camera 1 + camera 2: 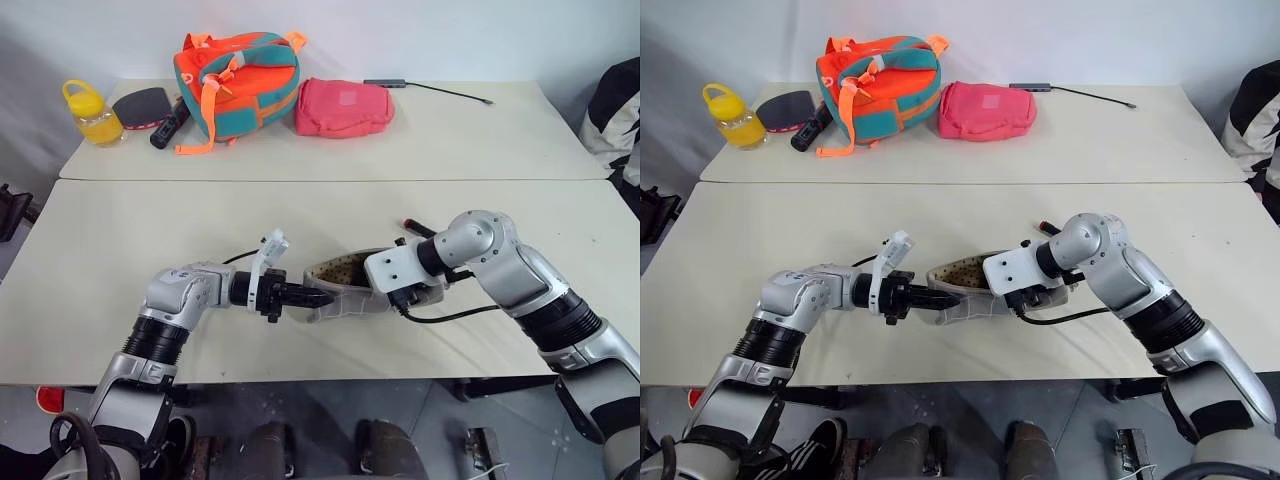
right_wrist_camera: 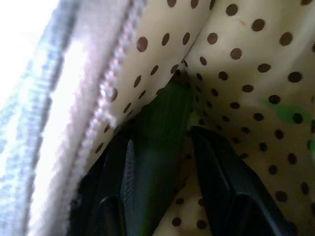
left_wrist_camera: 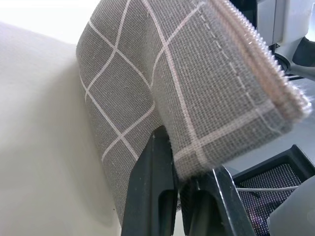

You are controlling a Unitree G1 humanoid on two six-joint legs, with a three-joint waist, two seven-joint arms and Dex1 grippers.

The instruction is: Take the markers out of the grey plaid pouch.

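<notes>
Inside the grey plaid pouch [image 1: 345,285], the right hand [image 2: 170,162] reaches.

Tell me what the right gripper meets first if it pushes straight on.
Probably the dotted lining of the grey plaid pouch. The right gripper is already inside its mouth, jaws apart, with a dark green shape between them; I cannot tell whether that is a marker.

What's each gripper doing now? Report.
Left gripper: shut on the grey plaid pouch.
Right gripper: inside the pouch, fingers apart; grip cannot be told.
</notes>
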